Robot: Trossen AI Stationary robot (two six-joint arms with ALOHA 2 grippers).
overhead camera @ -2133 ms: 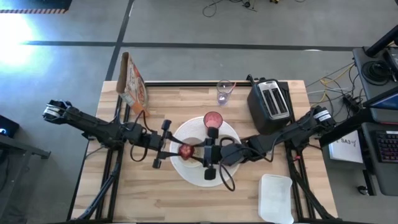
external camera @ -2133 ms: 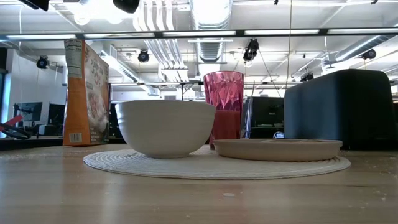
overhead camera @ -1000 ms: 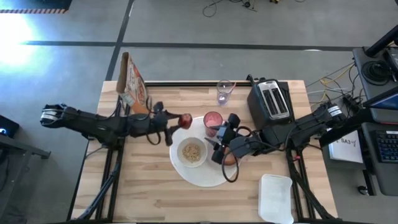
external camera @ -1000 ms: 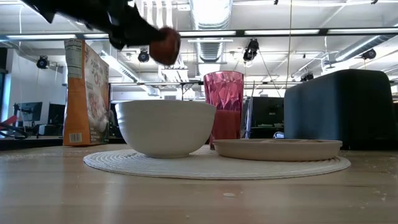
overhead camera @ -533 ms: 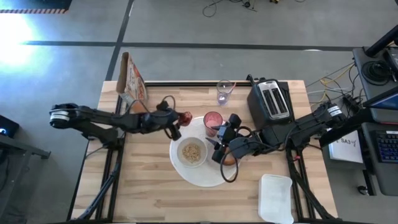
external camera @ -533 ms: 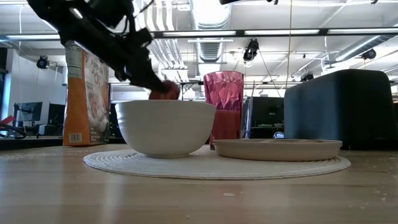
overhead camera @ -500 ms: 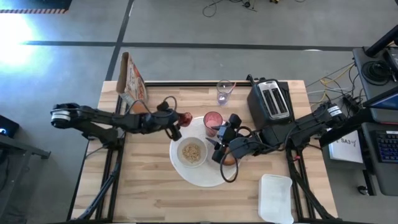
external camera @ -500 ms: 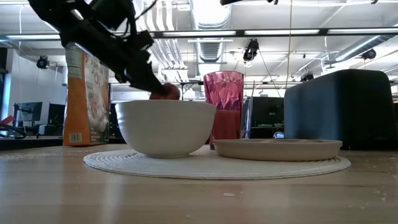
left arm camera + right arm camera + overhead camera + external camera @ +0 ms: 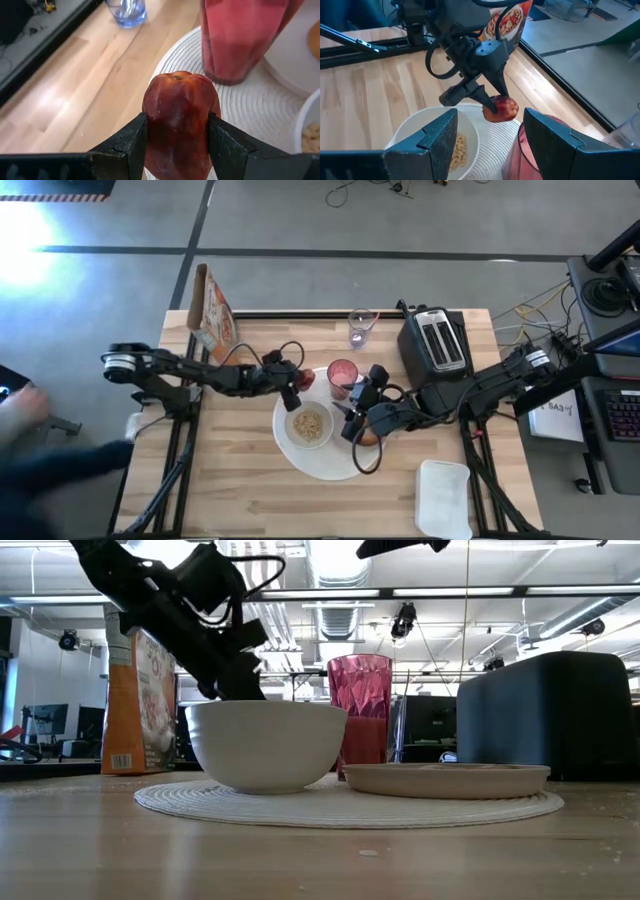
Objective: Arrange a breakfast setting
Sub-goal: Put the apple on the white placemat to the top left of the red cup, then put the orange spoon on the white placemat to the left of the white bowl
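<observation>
My left gripper point(image 9: 299, 382) is shut on the dark-red fruit point(image 9: 180, 117), low over the far-left part of the big round white ribbed plate point(image 9: 325, 468), beside the pink cup point(image 9: 342, 372). In the low view the small white bowl point(image 9: 266, 745) hides the fruit. The bowl point(image 9: 309, 425) holds cereal. My right gripper point(image 9: 352, 408) is open and empty over the small pale plate point(image 9: 445, 780), which holds the browned bread ring point(image 9: 370, 437). The metal spoon is out of view. My left gripper pinches the fruit's two opposite sides point(image 9: 150, 125) between its two fingers point(image 9: 227, 142). The fingers slant down from the table's left point(image 9: 485, 97). The fruit's stem end point(image 9: 175, 76) points away from the wrist. I cannot tell whether the fruit touches the plate.
A cereal box point(image 9: 213, 315) stands at the far left, a clear glass point(image 9: 360, 328) at the far edge, a toaster point(image 9: 436, 345) at the far right. A white rectangular tray point(image 9: 444, 498) lies at the near right. A blurred person point(image 9: 50, 470) is beside the table's left.
My left gripper has carried the fruit toward the table's far edge and down, from high beside the plate to low over its far-left part; in the low view the fruit has sunk behind the bowl. A person has come into view at the left.
</observation>
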